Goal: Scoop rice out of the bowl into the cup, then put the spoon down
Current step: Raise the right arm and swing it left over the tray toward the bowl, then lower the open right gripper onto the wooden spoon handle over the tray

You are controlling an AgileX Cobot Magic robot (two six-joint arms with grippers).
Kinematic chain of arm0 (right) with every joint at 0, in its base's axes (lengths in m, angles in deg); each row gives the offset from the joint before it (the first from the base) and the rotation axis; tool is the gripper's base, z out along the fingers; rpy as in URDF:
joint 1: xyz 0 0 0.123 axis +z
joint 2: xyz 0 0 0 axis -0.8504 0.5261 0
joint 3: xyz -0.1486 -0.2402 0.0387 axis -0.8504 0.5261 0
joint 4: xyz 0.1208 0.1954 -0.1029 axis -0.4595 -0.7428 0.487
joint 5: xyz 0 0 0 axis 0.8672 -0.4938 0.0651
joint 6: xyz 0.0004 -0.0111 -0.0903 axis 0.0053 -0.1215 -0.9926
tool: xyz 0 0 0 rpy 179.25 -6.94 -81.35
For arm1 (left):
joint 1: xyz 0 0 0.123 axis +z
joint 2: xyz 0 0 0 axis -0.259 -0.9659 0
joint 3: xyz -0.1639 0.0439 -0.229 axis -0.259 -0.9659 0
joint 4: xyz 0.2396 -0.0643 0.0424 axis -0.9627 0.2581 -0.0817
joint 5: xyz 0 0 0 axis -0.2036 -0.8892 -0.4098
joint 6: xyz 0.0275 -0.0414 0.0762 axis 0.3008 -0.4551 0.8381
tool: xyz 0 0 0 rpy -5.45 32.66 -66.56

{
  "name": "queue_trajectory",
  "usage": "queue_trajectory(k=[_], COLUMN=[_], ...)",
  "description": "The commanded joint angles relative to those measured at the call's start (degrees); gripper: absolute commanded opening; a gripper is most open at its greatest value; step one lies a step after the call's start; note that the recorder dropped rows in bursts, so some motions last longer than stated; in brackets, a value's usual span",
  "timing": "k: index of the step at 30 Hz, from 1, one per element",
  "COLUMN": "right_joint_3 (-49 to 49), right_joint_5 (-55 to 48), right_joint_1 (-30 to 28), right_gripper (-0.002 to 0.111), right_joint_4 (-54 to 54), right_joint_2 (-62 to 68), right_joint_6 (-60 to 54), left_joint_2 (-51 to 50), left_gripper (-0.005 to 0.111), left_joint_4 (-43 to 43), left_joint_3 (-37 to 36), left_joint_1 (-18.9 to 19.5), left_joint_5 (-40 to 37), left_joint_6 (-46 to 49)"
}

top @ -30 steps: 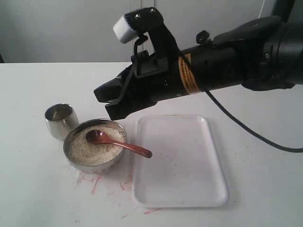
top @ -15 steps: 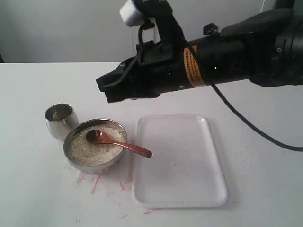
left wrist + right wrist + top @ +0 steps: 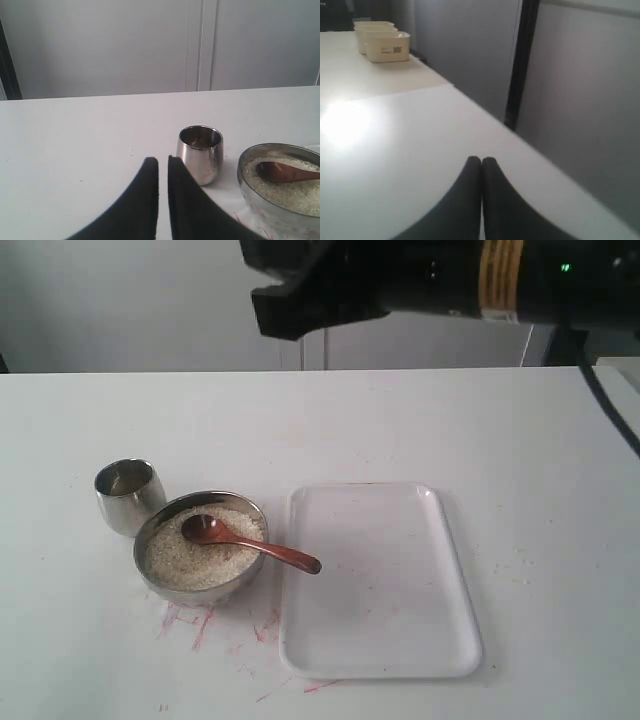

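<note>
Rice (image 3: 205,558) fills the bowl (image 3: 190,592) on the table (image 3: 520,440). The spoon (image 3: 255,545) lies with its scoop on the grains and its handle over the rim, toward the white tray (image 3: 380,580). The cup (image 3: 128,495) stands upright just beside the bowl. We see the left pincer (image 3: 162,167) nearly closed and empty, well away from the cup. The right pincer (image 3: 481,162) is pressed together, holding nothing, well apart from the spoon.

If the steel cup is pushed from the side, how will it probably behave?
The cup looks rounded and narrower at its base, so it may tip, then roll. Its shiny steel is probably slippery to hold.
</note>
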Motion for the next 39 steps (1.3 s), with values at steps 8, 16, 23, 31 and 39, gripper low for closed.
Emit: queue_trajectory(k=[8,16,23,31,39], right_joint_3=[0.5,-3.9,-10.1,-15.0,-17.5], right_joint_5=[-36.1,-59.3,-73.4,-80.6,-80.5], right_joint_1=[7.6,7.9,7.9,7.9,7.9], right_gripper=[0.0,0.0,0.0,0.0,0.0], right_joint_4=[-63.1,-73.8,-98.6,-94.2,-93.7], right_joint_2=[-0.6,0.4,7.3,17.6,22.8], right_joint_6=[-95.3,-92.6,-114.8,-112.9,-112.9], left_joint_2=[0.2,0.2,0.2,0.2,0.2], left_gripper=[0.014,0.014,0.014,0.014,0.014], left_joint_4=[0.2,0.2,0.2,0.2,0.2], left_joint_3=[0.2,0.2,0.2,0.2,0.2], left_joint_1=[-0.1,-0.1,-0.1,-0.1,-0.1], left_joint_5=[0.3,0.3,0.3,0.3,0.3], left_joint_6=[-0.1,-0.1,-0.1,-0.1,-0.1])
